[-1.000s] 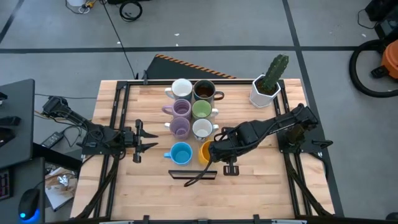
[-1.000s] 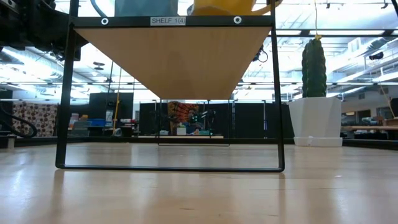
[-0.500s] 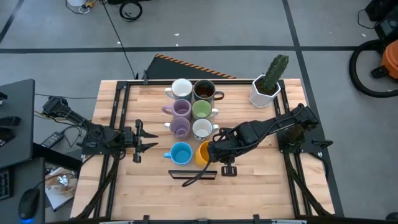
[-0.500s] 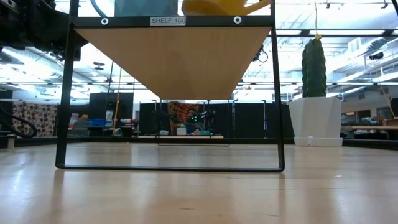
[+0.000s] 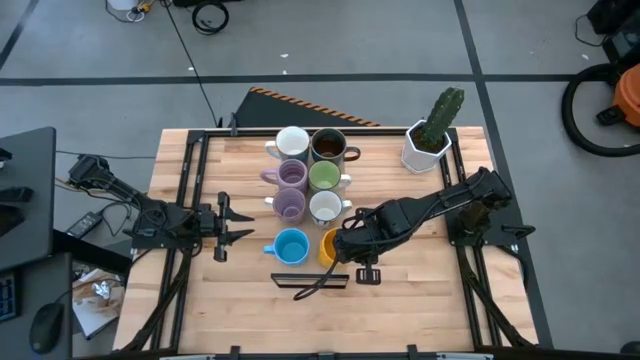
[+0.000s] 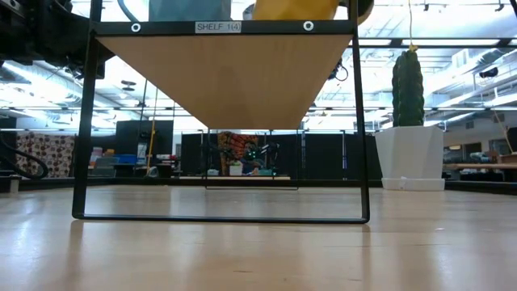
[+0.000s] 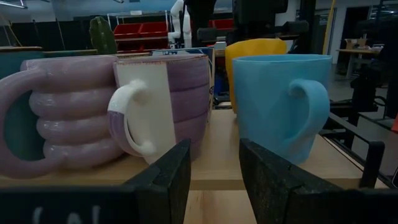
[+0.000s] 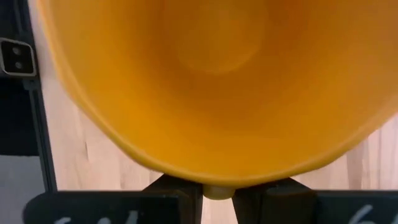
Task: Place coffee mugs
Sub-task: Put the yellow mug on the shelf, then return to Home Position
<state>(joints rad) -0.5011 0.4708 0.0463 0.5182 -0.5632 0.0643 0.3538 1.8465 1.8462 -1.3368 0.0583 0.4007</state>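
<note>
- Right gripper (image 5: 337, 243), low centre of the high view, has its jaws pinched on the orange mug (image 5: 327, 244), setting it beside the blue mug (image 5: 290, 246) on the shelf (image 5: 308, 282)
- Next, in my judgement: settle it flat, then release
- Left gripper (image 5: 238, 223) waits mid-left, jaws partly apart, empty

**Around the shelf: cactus, cable and floor clutter**

A green cactus (image 5: 446, 107) stands in a white faceted pot (image 5: 424, 148) at the far right corner of the wooden table (image 5: 250, 315); in the low view the same cactus (image 6: 407, 87) rises upright from its pot (image 6: 410, 158). A black-framed wooden shelf (image 6: 224, 77) labelled "SHELF_1(4)" sits mid-table. A dark cable (image 5: 318, 285) curls just beside its near edge. A black-and-orange striped strip (image 5: 310, 107) lies on the grey floor behind the table.
</note>
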